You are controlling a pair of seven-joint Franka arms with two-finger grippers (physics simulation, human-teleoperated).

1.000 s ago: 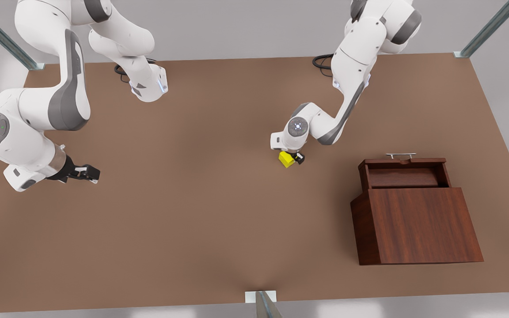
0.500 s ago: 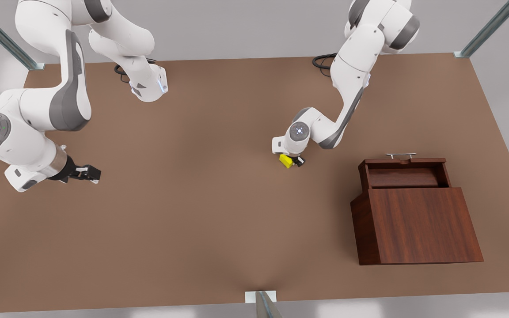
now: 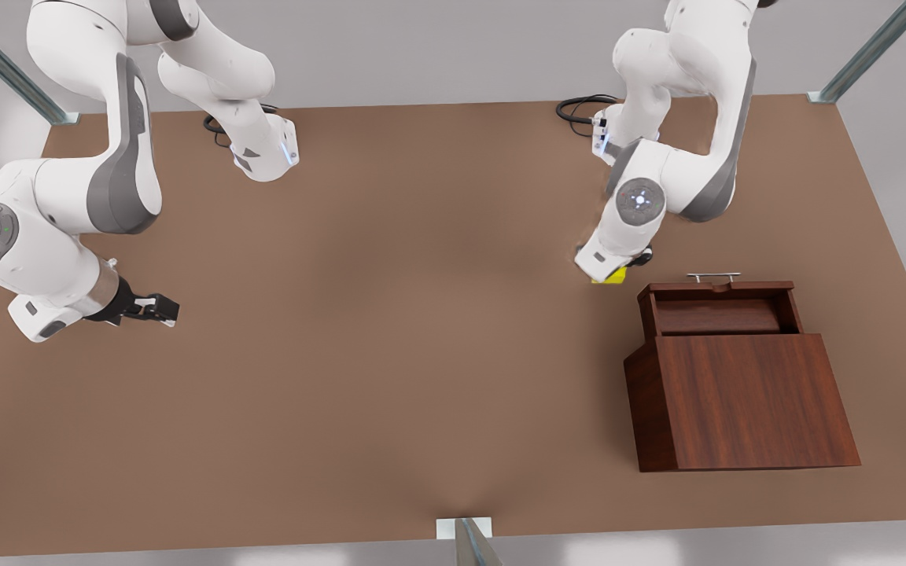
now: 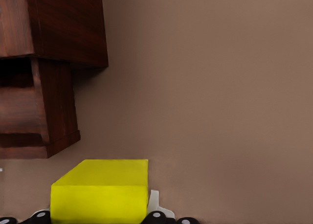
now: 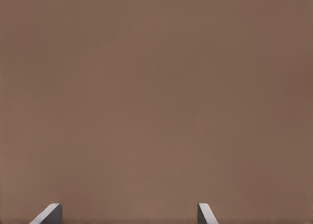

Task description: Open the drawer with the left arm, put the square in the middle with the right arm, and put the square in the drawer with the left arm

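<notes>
The yellow square (image 3: 613, 277) (image 4: 100, 190) is held off the table, with my left gripper (image 3: 615, 269) (image 4: 100, 218) shut on it. It hangs just to the front view's left of the drawer (image 3: 716, 311) (image 4: 24, 111). The drawer stands pulled out of the dark wooden cabinet (image 3: 752, 401) (image 4: 63, 28), its silver handle (image 3: 712, 276) facing the arm's base. The white hand hides most of the square in the front view. My right gripper (image 3: 158, 308) (image 5: 128, 215) waits open over bare tabletop at the front view's far left, holding nothing.
The brown tabletop (image 3: 390, 330) stretches wide between the two arms. Both arm bases (image 3: 264, 153) stand at the far edge, with black cables (image 3: 579, 106) beside them. Metal frame posts (image 3: 469, 542) stand at the table's edges.
My left gripper has carried the square from the middle of the table toward the front view's right, up to the open drawer. The right arm has barely moved.
</notes>
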